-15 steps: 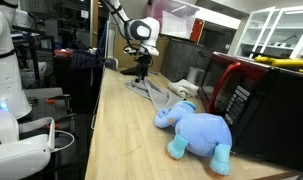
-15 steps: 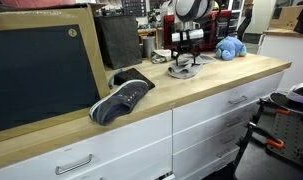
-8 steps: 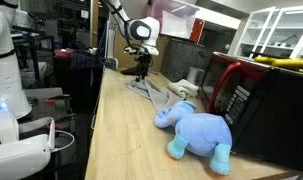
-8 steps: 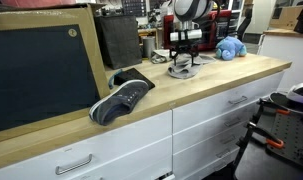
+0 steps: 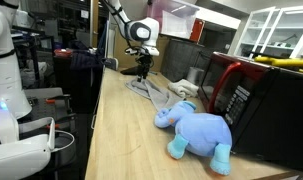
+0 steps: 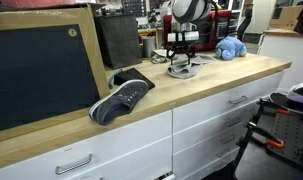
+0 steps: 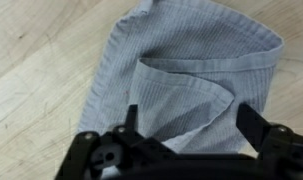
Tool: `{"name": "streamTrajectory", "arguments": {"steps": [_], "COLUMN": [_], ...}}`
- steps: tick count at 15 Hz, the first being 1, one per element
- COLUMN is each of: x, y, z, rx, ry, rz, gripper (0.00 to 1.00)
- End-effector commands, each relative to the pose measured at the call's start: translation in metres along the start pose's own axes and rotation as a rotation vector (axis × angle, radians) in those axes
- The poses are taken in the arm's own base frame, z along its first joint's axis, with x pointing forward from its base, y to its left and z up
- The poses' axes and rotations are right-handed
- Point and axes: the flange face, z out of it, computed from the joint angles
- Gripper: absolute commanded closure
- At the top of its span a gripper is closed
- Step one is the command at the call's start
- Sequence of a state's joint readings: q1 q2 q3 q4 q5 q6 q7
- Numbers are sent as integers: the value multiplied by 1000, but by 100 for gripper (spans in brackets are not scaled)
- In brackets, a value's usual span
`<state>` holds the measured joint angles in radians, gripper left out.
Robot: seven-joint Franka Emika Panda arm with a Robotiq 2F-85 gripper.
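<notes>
cloth mid-counter, gripper overhead

on the counter [image 5: 116, 140]: cloth [image 5: 156, 93], plush elephant [image 5: 196, 130], microwave [image 5: 261, 100] and shoe [image 6: 123, 98]. just above the far end of the cloth, the gripper [image 5: 141, 72]. in an exterior view, elephant at 5 o'clock from the cloth, near it; microwave at 3 o'clock from the elephant, just beside it. in an exterior view, shoe at 8 o'clock from the cloth [image 6: 181, 70], well apart; elephant [image 6: 229, 47] at 2 o'clock from the cloth; board [image 6: 41, 75] at 10 o'clock from the shoe, behind it; drawers [image 6: 221, 105] under the counter top. in the wrist view, cloth [image 7: 191, 70] at 12 o'clock from the gripper [image 7: 188, 118], flat on the counter.
</notes>
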<state>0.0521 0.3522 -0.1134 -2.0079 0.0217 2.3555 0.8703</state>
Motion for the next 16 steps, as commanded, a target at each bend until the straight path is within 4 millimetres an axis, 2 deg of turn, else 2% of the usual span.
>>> {"name": "streamTrajectory", "arguments": {"steps": [1,9,10,16], "x": [-1,16,18,21], "y": [-8,-1,0,1], "z": [7,23,23,12], "rx": [0,-37,-37,-28], "ry": [11,14,16,7], "rz": [22,43,48,54], "gripper": [0,0,20,64]}}
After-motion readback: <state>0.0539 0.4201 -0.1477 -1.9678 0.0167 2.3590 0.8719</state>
